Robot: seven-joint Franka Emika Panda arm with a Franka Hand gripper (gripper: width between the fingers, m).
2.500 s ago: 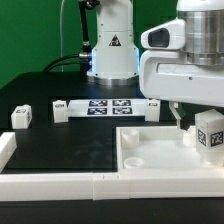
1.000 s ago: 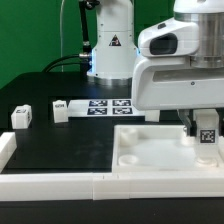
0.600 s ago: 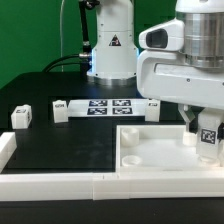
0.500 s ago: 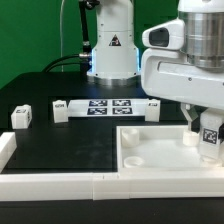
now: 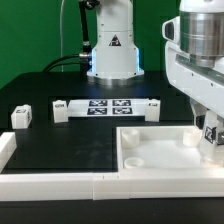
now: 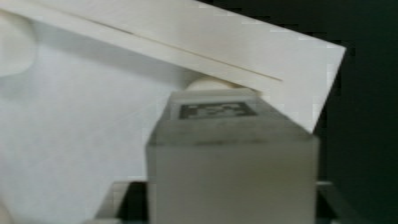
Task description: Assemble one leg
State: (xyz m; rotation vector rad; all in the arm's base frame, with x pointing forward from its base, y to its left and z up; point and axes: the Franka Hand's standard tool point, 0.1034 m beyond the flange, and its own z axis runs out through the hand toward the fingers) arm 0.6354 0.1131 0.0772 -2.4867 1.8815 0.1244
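My gripper [image 5: 212,128] is shut on the leg [image 5: 214,136], a small white block with a black-and-white tag, at the far right edge of the exterior view. It holds the leg upright over the near right corner of the large white panel [image 5: 160,152]. In the wrist view the leg [image 6: 228,155] fills the middle, its tag facing the camera, with the panel [image 6: 89,120] right behind it. The dark fingers [image 6: 128,198] press on both of its sides. Whether the leg's lower end touches the panel is hidden.
The marker board [image 5: 108,107] lies at the back of the black table. Loose white blocks lie at the left [image 5: 22,116], beside the marker board [image 5: 59,108] and at its right end [image 5: 153,105]. A white rail [image 5: 50,184] runs along the front edge.
The gripper has turned, turning the leg with it at the panel's near right corner. The loose parts have not moved.
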